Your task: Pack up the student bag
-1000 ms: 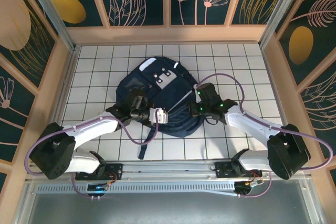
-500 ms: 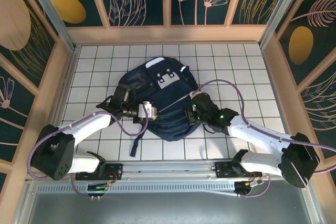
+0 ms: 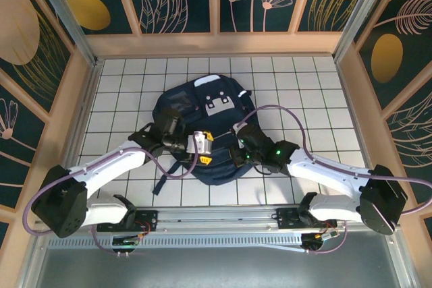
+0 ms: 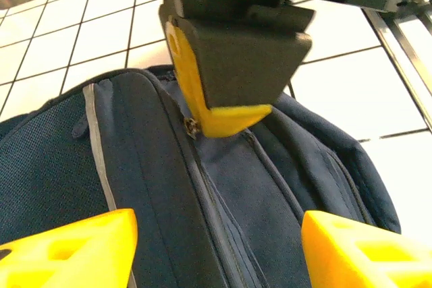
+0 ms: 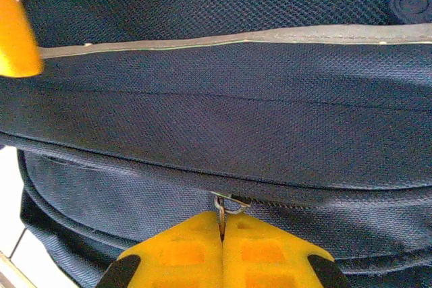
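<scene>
Lying flat near the middle of the white tiled worktop (image 3: 304,79), the navy student bag (image 3: 202,116) has its white patches (image 3: 217,104) toward the far side and its lower end toward your arms. Your left claw (image 3: 204,148) hovers just above the bag's near part, its yellow fingers (image 4: 67,251) spread wide with nothing between them. Your right claw (image 5: 223,244) is clenched on the small metal zipper pull (image 5: 223,208) of a zip running across the bag's front, below a grey reflective stripe (image 5: 236,37). From the left wrist view, the right claw's yellow fingertip sits against that zip line, facing your released claw.
</scene>
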Available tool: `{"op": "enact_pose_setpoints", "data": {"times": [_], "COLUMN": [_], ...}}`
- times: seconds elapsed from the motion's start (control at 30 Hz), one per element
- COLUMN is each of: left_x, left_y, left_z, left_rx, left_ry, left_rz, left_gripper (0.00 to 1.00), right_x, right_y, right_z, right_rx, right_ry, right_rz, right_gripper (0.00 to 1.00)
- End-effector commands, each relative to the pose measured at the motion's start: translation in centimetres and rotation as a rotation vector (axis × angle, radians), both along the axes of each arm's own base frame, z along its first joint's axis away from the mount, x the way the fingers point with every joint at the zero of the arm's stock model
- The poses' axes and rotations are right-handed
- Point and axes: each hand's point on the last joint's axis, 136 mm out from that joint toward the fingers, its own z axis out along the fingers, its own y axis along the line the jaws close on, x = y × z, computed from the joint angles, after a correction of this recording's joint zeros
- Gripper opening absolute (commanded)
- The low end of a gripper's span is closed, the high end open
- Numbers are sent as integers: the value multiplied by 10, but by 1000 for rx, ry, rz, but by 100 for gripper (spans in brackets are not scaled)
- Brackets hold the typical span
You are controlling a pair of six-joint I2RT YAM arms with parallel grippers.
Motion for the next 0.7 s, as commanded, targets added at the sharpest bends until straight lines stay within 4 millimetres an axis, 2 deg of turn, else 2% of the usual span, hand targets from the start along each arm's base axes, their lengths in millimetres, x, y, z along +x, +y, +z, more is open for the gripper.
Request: {"op": "enact_pose_setpoints", "data": {"times": [0.0,0.1,0.23,0.27,0.33,0.37,0.5,0.67], "left_x": [10,24,38,41,45,45,28,-5], "left_y": [-9,-11,-3,0,8,11,17,26], "left_z": [-11,-26,-37,-38,-38,-37,-26,-30], "left_rx": [-9,45,108,119,140,147,129,179], "left_ry": [65,62,28,18,-12,-30,-75,-87], "left_rz": [87,189,290,311,350,357,282,118], "left_gripper": [63,53,40,34,9,0,0,0], "right_x": [-2,-2,-2,-2,2,7,21,46], "right_y": [20,14,5,2,-8,-15,-40,-69], "right_z": [32,34,30,27,19,13,-12,-21], "right_rx": [123,117,96,82,34,0,-114,-202], "right_ry": [-22,-35,-45,-43,-54,-56,-26,-57], "right_rz": [26,11,-5,-11,-51,-81,-171,-292], "right_gripper": [0,0,0,0,0,0,0,0]}}
